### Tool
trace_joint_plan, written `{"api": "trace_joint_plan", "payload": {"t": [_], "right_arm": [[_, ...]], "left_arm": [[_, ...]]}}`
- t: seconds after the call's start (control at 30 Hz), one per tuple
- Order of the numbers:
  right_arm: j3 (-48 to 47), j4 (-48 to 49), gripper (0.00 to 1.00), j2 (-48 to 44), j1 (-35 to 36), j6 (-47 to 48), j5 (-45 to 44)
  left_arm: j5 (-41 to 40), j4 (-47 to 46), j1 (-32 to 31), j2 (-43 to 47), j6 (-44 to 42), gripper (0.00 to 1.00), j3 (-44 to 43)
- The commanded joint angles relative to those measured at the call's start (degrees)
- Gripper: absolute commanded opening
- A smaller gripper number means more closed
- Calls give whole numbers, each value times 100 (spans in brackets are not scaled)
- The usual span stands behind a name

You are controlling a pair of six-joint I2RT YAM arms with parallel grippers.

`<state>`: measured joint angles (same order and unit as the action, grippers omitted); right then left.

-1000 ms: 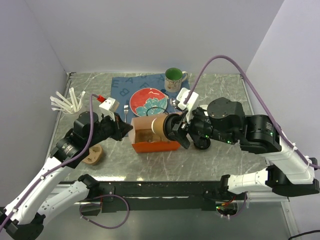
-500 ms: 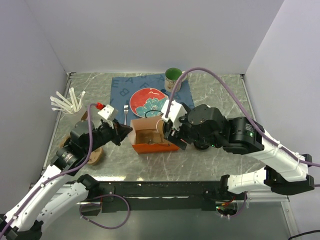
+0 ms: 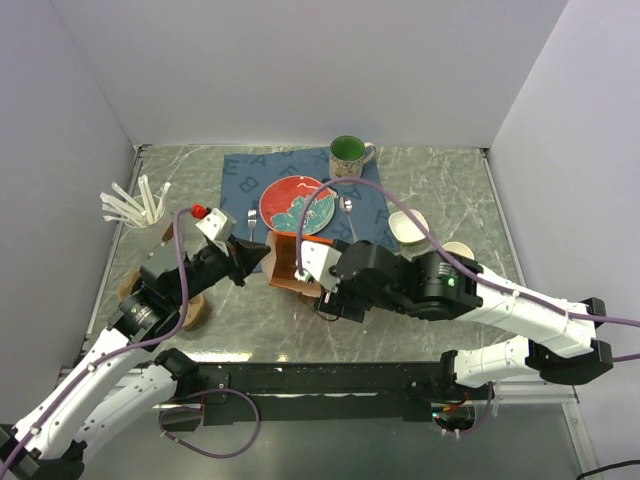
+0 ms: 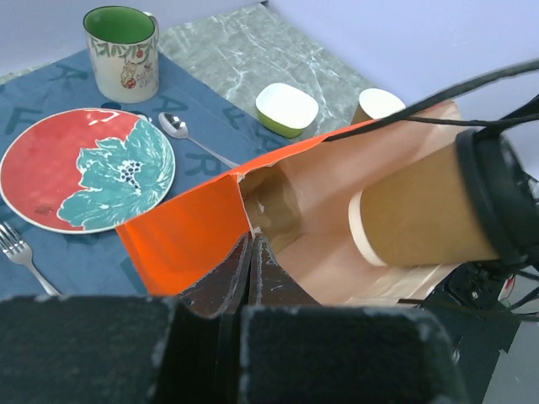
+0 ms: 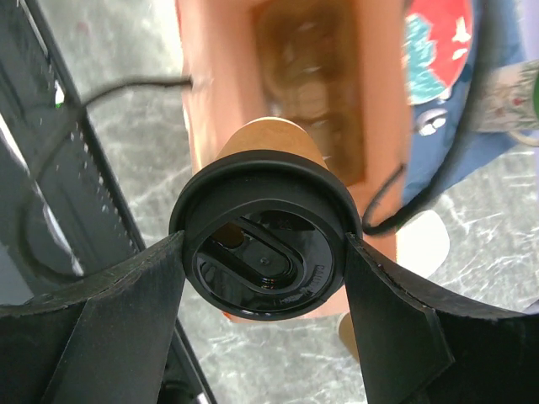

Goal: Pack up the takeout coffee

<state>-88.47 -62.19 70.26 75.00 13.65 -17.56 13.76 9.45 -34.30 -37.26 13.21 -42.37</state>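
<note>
— Grey-veined marble tabletop (image 3: pixel 450 185), pale lavender walls (image 3: pixel 300 70) on three sides: that is the room from overhead. What sits on the stone?

— A dark blue lettered placemat (image 3: pixel 240 180) at the back carries a round red plate with a teal flower (image 3: pixel 297 205), a green-lined ceramic mug (image 3: pixel 348 155), a metal fork (image 3: pixel 251 222) and a metal spoon (image 3: pixel 345 206). Off the mat to the right stand a small white dish (image 3: pixel 408 225) and a lidless tan paper cup (image 3: pixel 457 250). At far left is a cup of white plastic cutlery (image 3: pixel 140 208).

— And the coffee?

— Overhead, the right arm hides it. The left wrist camera shows it plainly. The takeout coffee (image 4: pixel 421 215), a brown paper cup with a black plastic lid, lies on its side. Its base is inside the mouth of an orange paper bag (image 4: pixel 177 231) with a tan lining, and its lidded end is outside.

— Who grips what?

— The left gripper (image 4: pixel 251 257) is clenched on the bag's lower edge, seen from its own wrist and from overhead. The right gripper (image 5: pixel 265 252) grasps the coffee, one black finger (image 5: pixel 109 320) on either side of the lid. Only the right wrist view gives the lid face-on, looking down the cup into the bag's open mouth, with the plate and mat beyond.
</note>
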Motion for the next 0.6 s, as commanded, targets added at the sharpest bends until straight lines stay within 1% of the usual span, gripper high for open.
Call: {"api": "trace_joint_plan", "payload": {"t": [0.0,0.13,0.2,0.3,0.4,0.47,0.57], "right_arm": [[154,146,50,-179,190,-143,-168],[172,76,50,-74,278,-152,-195],[311,137,50,-82,313,-187,-186],[680,277,50,-214,357,-179,-431],[953,506,50,-328,366,-4,-862],[998,568,50,-303,357,102,-1204],[1068,647,50,-241,366,383,-1337]], "left_arm": [[250,-602,3,166,24,1,177],[347,-576,3,87,14,1,211],[399,-489,3,201,41,1,299],[548,-260,3,368,59,1,466],[689,-67,3,412,59,1,563],[725,30,3,403,41,1,528],[742,74,3,403,76,1,510]]}}
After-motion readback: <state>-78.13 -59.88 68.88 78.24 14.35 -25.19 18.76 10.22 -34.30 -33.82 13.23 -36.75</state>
